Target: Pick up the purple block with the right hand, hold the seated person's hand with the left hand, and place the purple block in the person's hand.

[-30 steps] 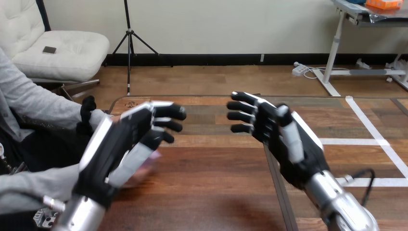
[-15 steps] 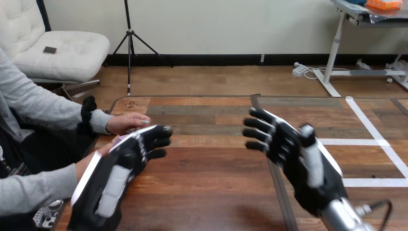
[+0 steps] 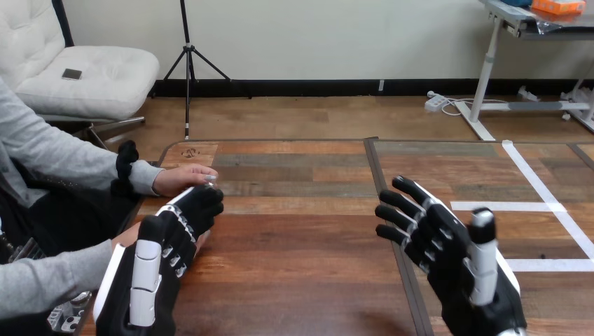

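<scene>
Purple block: from the head view its place cannot be told; no part of it can be made out around the hands at the left side of the bench [image 3: 301, 245].

Head view. The wooden bench runs across the middle and lower part of the view. A dark seam [image 3: 384, 203] runs front to back through it, and white tape lines [image 3: 539, 185] cross its right half. A person sits at the left side with both grey-sleeved arms reaching in over the bench edge.

The person's farther hand [image 3: 183, 179] rests on the bench near its far left corner, knuckles up. The person's nearer hand [image 3: 202, 243] lies lower in the view and is mostly covered. The left robot hand [image 3: 164, 248] sits directly over it, thumb side up, pointing away from the robot toward the farther hand and ending just short of it. Whether this robot hand is open or gripping the person's hand cannot be told, since the contact underneath is hidden.

The right robot hand [image 3: 455, 269] is raised over the right half of the bench, well apart from the left one. It is open, with its fingers [image 3: 410, 189] straight and spread, aimed up and to the left, and its thumb [image 3: 482, 241] upright.
</scene>
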Tool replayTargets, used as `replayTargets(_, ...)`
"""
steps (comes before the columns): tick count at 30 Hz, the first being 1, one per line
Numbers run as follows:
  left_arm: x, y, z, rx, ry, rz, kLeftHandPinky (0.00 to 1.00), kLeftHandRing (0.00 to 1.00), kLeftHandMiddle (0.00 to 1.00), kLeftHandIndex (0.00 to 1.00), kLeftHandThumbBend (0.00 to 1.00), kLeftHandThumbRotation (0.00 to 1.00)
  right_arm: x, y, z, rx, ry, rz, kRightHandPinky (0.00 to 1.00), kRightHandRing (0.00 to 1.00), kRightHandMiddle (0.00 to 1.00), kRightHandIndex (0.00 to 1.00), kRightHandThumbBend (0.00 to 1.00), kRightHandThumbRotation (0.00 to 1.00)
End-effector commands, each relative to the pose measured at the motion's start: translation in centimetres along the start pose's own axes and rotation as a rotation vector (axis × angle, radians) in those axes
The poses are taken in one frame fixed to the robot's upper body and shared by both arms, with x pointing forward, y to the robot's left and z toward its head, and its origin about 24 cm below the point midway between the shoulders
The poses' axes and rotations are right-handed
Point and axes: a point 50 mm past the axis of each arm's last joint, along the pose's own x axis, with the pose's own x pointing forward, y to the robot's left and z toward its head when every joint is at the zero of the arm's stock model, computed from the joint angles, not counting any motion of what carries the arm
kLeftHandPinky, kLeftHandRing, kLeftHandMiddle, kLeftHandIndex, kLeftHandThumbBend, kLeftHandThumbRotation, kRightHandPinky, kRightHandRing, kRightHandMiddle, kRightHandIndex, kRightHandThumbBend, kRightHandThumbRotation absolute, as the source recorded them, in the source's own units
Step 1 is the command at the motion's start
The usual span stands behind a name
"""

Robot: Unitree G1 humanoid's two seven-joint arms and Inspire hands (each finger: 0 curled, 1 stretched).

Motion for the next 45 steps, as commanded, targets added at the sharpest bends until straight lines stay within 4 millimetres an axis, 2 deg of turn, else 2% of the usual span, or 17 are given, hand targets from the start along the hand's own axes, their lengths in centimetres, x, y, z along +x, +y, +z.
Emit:
replayTargets(1,0.99,-0.53,1.56,-0.021,-0.093,-0.007,0.97,0.88,0.85,0.82,0.6,1.0,0.88,0.68,1.71,0.036,-0.114,0.012,0.84,0.86,0.87,0.87,0.99,1.0)
replayTargets(10,1.03,-0.8,1.36,-0.022,-0.088,-0.014,0.99,0.88,0.88,0.84,0.58,1.0,0.5,0.98,1.21,0.069,-0.109,-0.025,0.82,0.86,0.86,0.85,1.0,1.0)
replayTargets(26,1.38,-1.09,1.29,-0.026,-0.094,-0.027,0.95,0.85,0.86,0.84,0.57,1.0,0.48,1.43,0.83,0.067,-0.095,-0.036,0.87,0.9,0.9,0.91,0.99,1.0)
replayTargets(45,1.62,-1.23,1.52,-0.034,-0.091,-0.04,0.94,0.86,0.87,0.86,0.57,1.0,0.75,1.49,0.77,0.065,-0.091,-0.04,0.87,0.91,0.91,0.94,0.95,1.0)
